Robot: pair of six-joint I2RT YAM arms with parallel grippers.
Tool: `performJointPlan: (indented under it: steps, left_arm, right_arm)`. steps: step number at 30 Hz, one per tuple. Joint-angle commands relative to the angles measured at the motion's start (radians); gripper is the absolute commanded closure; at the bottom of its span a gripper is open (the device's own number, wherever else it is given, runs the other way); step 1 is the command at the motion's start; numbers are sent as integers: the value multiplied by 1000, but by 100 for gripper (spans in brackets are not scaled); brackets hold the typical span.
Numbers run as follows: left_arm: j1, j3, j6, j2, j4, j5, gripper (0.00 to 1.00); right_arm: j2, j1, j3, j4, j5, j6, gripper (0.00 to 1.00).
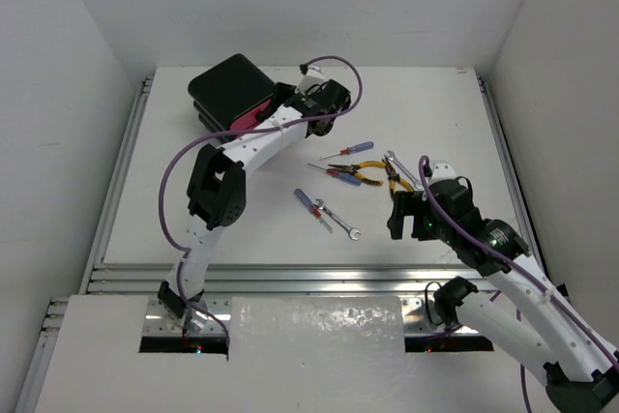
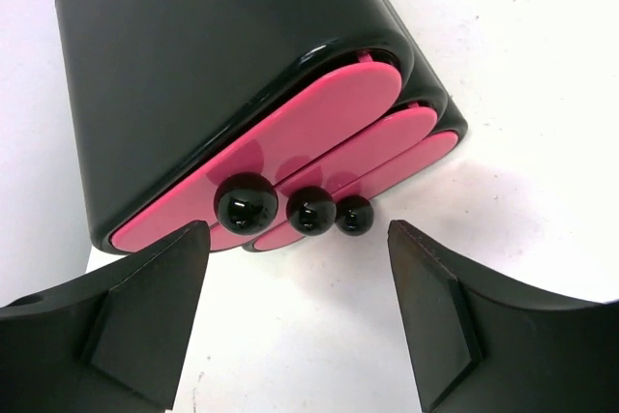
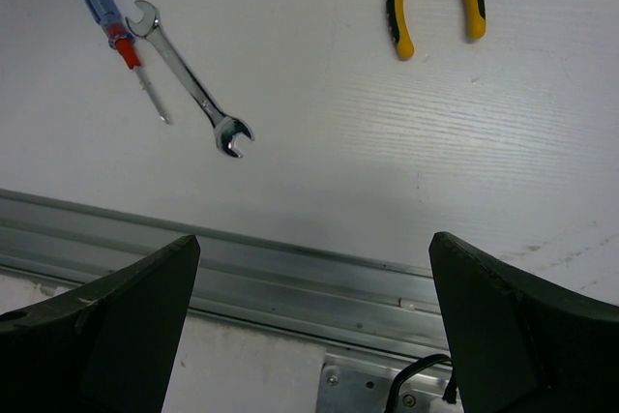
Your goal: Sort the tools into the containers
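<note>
Three pink drawers (image 2: 329, 113) shut in your glossy black box (image 2: 193, 45), far-left on the table (image 1: 271, 239) | your left gripper (image 2: 298, 326) spread wide just before the knobs (image 2: 247, 204) | your right gripper (image 3: 314, 336) gapes near wrench (image 3: 189, 79), screwdriver (image 3: 102, 12), yellow pliers (image 3: 471, 2) lying mid-table

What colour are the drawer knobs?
The small round drawer knobs are glossy black; left wrist view shows it best.

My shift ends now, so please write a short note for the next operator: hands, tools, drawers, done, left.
Left hand: open, empty, facing the drawer knobs.
Right hand: open, empty, above the table near its front edge.
Tools: screwdrivers, pliers and wrenches all lie loose on the table.
Done: nothing sorted; the pink drawers look shut.
Left: open drawers, sort every tool in.
</note>
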Motion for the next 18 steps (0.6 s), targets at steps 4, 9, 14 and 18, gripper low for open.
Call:
performJointPlan:
  steps: [4,9,14,18]
  left_arm:
    - [-19,13,-21,-54,3,4,27]
    - [-19,10,-34,-40,-39,-19,27]
    - [-19,-42,-40,-50,-32,-25,27]
    - [-19,-47,-47,-47,-40,-25,27]
  right_arm:
    - [-15,-3,-8,30,22,17,1]
    - [-6,-2,-22,42,11,22,1]
    - [-9,-2,-28,50,-1,25,1]
    - [-26,-2,-33,47,-7,29,1]
